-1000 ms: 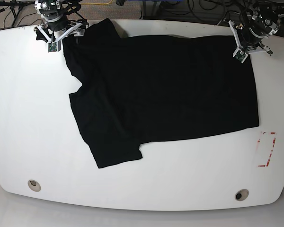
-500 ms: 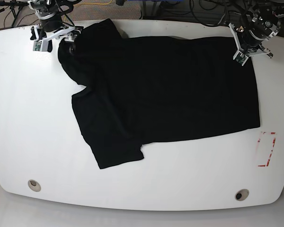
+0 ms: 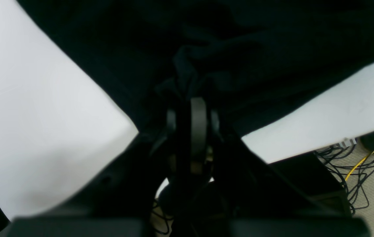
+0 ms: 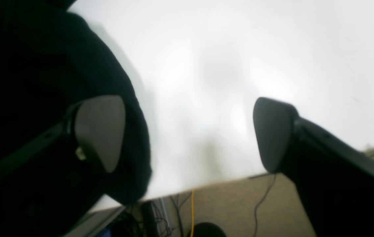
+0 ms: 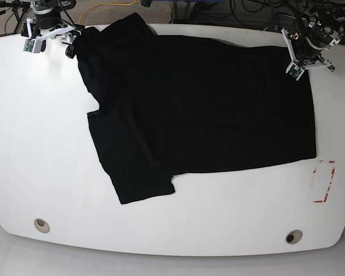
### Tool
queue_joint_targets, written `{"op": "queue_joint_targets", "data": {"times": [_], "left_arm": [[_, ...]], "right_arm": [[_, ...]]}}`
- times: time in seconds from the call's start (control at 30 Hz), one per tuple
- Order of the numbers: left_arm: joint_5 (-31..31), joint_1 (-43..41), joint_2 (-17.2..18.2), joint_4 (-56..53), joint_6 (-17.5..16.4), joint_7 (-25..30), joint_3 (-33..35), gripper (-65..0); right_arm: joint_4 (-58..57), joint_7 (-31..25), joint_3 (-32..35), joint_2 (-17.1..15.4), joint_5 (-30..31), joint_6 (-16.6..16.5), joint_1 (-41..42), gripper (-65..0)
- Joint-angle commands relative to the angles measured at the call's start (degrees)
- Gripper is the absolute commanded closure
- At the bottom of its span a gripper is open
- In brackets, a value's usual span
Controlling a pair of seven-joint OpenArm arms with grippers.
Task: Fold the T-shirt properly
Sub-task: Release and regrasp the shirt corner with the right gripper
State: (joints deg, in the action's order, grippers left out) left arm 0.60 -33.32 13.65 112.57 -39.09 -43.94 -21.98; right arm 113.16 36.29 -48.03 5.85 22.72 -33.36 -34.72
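The black T-shirt [image 5: 201, 109] lies spread across the white table [image 5: 34, 144], one sleeve pointing to the near left. My left gripper [image 5: 299, 57] stands at the shirt's far right corner. In the left wrist view its fingers [image 3: 198, 125] are shut on a bunched fold of the T-shirt [image 3: 256, 39]. My right gripper [image 5: 52, 39] hovers open at the far left corner of the table. In the right wrist view one pad [image 4: 99, 131] is over the T-shirt's edge [image 4: 25, 82] and the other pad [image 4: 272, 131] is over bare table, with nothing between them.
A red-outlined mark [image 5: 324, 181] sits near the table's right edge. Two round holes [image 5: 41, 225] [image 5: 293, 237] lie along the front. Cables and floor [image 4: 223, 204] show just past the far table edge under the right gripper.
My right gripper has moved left and toward the far edge, staying open. The shirt's far left shoulder shifted and now lies flatter toward the far edge. The left gripper barely moved.
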Motion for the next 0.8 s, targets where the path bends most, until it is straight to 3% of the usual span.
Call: {"op": "queue_joint_targets", "data": {"times": [0.0,0.17,0.47,0.57,0.77], "left_arm": [[-0.21,-0.13,0.46,0.79,0.01,0.65,-0.22,0.0],[-0.21,-0.13,0.46,0.79,0.01,0.65,-0.22,0.0],[-0.21,-0.13,0.46,0.79,0.01,0.65,-0.31,0.0],[-0.21,-0.13,0.55,0.88,0.01,0.65,-0.31,0.0],[-0.21,-0.13,0.55,0.88,0.01,0.65,-0.31,0.0]], "right_arm": [[1.60,-1.17,1.39,-0.18,1.24,-2.20,1.36,-57.5],[2.40,-1.08,7.99,-0.44,0.88,-5.36,3.03,-57.5],[1.78,-1.08,17.48,-3.60,0.62,-5.10,4.87,-55.3],[0.55,-1.08,16.95,-3.69,0.62,-5.10,5.58,-47.7],[-4.37,-1.08,17.22,-6.24,0.62,-5.10,5.66,-22.4]]}}
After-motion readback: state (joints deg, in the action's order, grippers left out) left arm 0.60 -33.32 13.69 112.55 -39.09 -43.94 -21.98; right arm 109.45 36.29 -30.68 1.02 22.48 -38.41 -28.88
